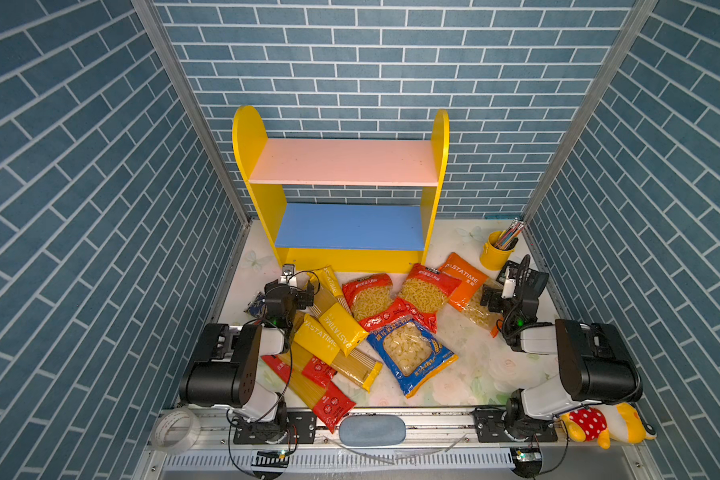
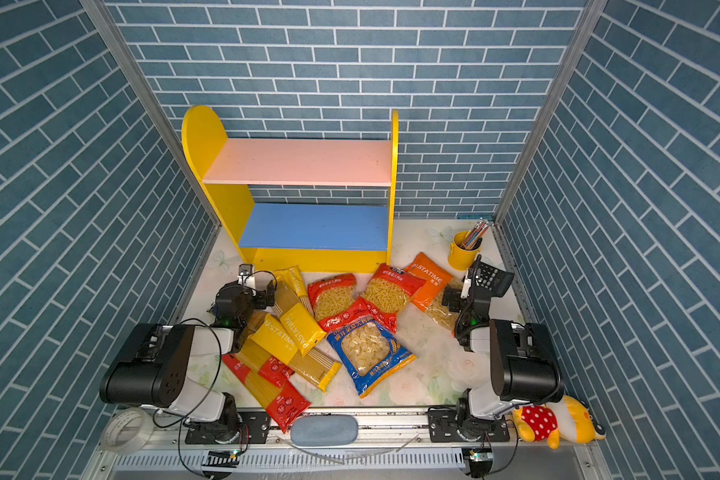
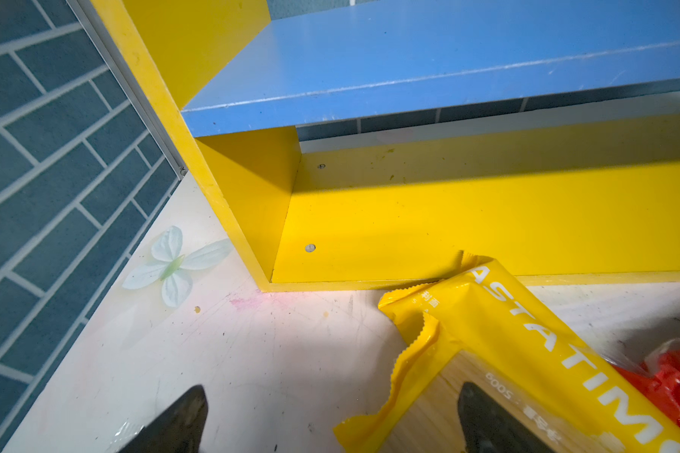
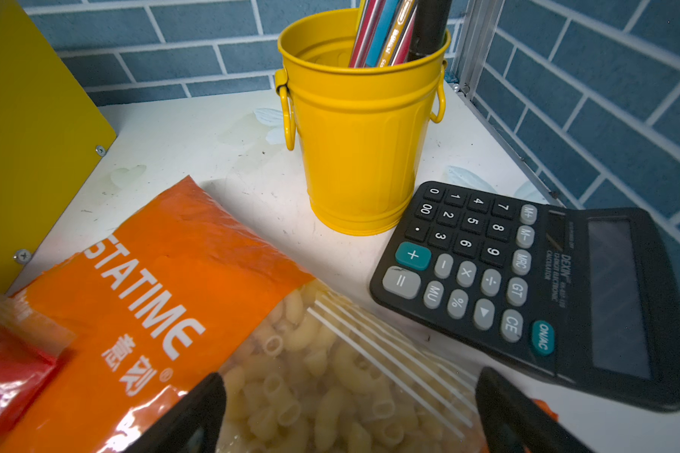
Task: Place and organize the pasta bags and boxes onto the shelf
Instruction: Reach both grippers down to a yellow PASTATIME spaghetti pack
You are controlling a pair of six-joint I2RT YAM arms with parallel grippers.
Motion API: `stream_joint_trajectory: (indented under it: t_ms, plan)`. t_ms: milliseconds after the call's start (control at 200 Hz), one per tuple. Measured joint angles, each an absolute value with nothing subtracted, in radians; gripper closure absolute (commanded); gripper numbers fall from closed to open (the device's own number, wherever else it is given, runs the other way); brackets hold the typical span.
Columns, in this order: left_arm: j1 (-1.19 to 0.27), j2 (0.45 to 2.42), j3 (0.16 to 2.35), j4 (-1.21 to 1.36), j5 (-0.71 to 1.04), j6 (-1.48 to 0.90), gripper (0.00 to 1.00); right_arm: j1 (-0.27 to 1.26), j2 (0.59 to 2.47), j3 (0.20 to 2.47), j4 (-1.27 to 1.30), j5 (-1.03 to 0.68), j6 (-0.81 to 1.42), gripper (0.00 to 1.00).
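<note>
The pasta packs all lie in an overlapping heap on the table in front of the shelf, and none is on it. The pink board and the blue board are both bare, so the whole job is left to do.

The left gripper stands spread wide and empty. One finger is over the clear window of a yellow spaghetti pack, its partner over bare table. The right gripper is likewise spread and empty, with the macaroni window of an orange bag between its fingers and a calculator just outside one of them (not a thing to shelve).

Whether any finger touches plastic I cannot tell. The left arm covers part of the heap. A dark-blue scrap beside it is too hidden to name, and the overlap keeps the packs from being counted.
</note>
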State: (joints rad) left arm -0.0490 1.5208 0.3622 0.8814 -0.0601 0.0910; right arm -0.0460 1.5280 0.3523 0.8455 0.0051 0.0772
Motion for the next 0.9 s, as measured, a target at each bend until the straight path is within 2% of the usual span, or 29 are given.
stream_joint_trajectory:
  t_ms: [280, 390, 625, 700, 810, 900]
  plan:
    - [-0.045, 1.521, 0.363, 0.881, -0.099, 0.078, 0.00, -0.045, 1.523, 0.352, 0.838, 0.035, 0.078, 0.01]
    - [-0.059, 1.500, 0.359, 0.872, -0.156, 0.075, 0.00, -0.034, 1.440, 0.358, 0.743, 0.081, 0.080, 0.01]
    - [-0.161, 1.196, 0.378, 0.662, -0.358, 0.037, 0.00, 0.040, 1.227, 0.590, 0.295, 0.260, 0.188, 0.01]
    - [-0.189, 1.095, 0.402, 0.545, -0.440, -0.033, 0.00, 0.063, 1.169, 0.649, 0.178, 0.272, 0.290, 0.02]
    - [-0.194, 0.978, 0.488, 0.282, -0.509, -0.209, 0.00, 0.015, 1.112, 0.661, 0.084, 0.117, 0.438, 0.20]
    - [-0.180, 0.904, 0.551, 0.117, -0.488, -0.377, 0.00, -0.002, 1.115, 0.662, 0.014, 0.016, 0.546, 0.24]
